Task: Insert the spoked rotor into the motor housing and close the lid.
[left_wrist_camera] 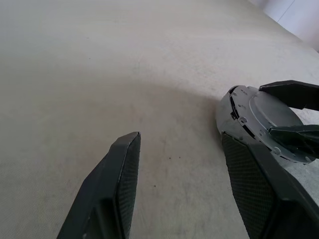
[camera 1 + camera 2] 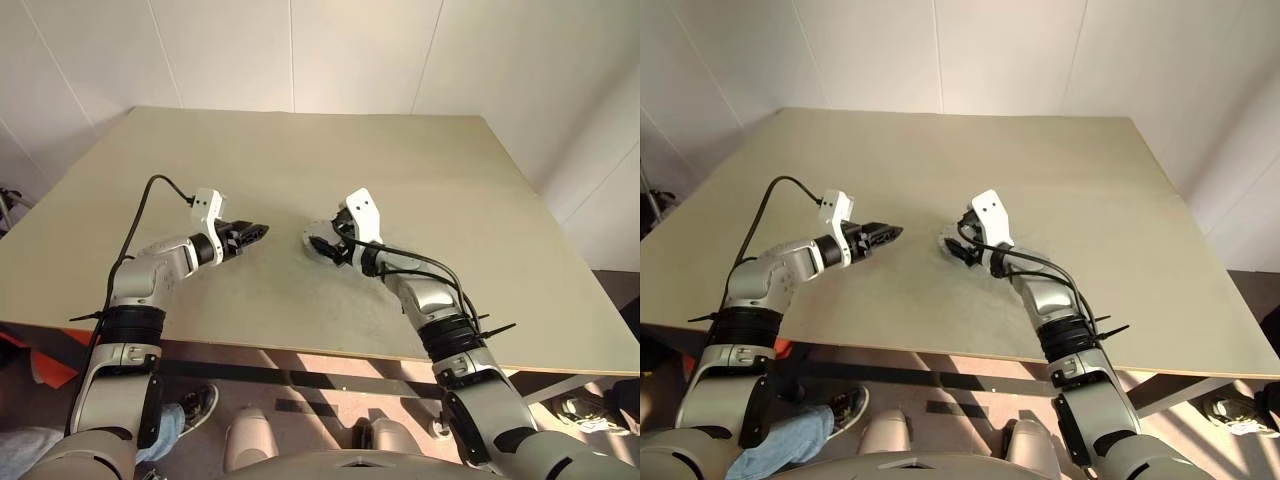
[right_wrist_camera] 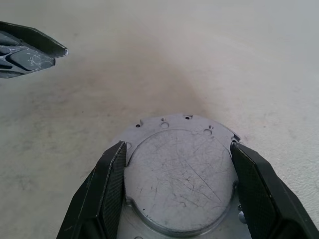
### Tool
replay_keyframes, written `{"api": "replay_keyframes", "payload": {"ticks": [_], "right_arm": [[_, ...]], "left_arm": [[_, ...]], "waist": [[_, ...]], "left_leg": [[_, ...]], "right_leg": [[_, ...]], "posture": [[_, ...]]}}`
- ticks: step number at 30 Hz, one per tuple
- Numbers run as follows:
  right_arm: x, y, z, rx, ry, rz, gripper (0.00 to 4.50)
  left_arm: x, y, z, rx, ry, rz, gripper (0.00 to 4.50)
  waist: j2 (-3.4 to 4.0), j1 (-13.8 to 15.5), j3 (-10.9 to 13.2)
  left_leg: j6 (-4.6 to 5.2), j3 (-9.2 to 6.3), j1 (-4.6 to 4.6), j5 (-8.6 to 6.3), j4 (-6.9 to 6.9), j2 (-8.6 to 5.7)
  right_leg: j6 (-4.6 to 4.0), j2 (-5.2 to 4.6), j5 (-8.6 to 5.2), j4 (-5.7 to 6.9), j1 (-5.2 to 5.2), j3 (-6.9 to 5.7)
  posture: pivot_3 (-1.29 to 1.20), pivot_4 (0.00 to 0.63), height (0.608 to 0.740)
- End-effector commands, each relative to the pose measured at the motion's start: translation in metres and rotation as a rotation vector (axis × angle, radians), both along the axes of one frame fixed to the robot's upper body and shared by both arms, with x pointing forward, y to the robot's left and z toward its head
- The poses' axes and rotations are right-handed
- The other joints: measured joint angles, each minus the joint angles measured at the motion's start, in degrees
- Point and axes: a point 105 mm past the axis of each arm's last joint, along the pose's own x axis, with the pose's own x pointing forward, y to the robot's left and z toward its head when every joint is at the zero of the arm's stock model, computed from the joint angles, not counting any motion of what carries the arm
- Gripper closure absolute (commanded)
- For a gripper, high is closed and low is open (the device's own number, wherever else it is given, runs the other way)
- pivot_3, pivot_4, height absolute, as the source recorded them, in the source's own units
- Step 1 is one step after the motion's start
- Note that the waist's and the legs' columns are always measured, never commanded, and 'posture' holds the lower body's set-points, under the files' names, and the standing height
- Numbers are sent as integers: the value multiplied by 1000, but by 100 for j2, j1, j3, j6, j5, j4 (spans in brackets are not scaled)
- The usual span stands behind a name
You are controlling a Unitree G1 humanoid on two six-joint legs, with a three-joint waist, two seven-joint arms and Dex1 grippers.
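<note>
1. Right gripper (image 3: 174,189): fingers spread wide, one on each side of the motor housing (image 3: 179,174), seemingly touching its rim; arm reaches forward, angled inward.
2. Motor housing: sits on the bench (image 2: 420,170) near its middle, a flat scratched metal face up, as the right wrist view shows.
3. Left gripper (image 2: 256,232): fingers parted, empty, hovering just beside the housing and pointing toward it.
</note>
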Motion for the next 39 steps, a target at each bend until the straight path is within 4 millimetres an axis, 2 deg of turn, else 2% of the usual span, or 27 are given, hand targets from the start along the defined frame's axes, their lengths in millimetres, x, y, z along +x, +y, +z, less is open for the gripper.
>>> {"api": "replay_keyframes", "payload": {"ticks": [1,5,9,31,39], "right_arm": [[7,-3,13,9,-40,-34,1315],[3,4,25,39,-81,8,1315],[2,4,27,28,-96,15,1315],[-5,-4,1,-75,-52,42,1315],[-7,-14,-9,-118,-10,28,1315]], "left_arm": [[1,-3,11,5,-50,-15,1750],[1,-4,11,8,-48,-19,1750],[2,-5,11,9,-48,-21,1750],[2,-4,12,9,-51,-16,1750],[0,-6,11,7,-49,-20,1750]], "waist": [[0,4,0],[0,3,0],[0,0,0],[0,13,1],[0,28,1]], "left_leg": [[0,0,-1,0,0,0],[0,0,-5,0,0,0],[-4,0,-14,2,-8,1],[1,1,-17,0,-9,0],[0,1,-18,0,-10,-1]], "right_leg": [[0,0,0,0,0,0],[-4,0,3,0,-1,-1],[-5,2,3,-5,-12,-2],[-4,1,2,-9,-13,-3],[-4,0,1,-12,-11,-3]], "posture": [[0,0,740],[0,0,740],[0,0,740],[0,0,740],[0,0,740]]}}
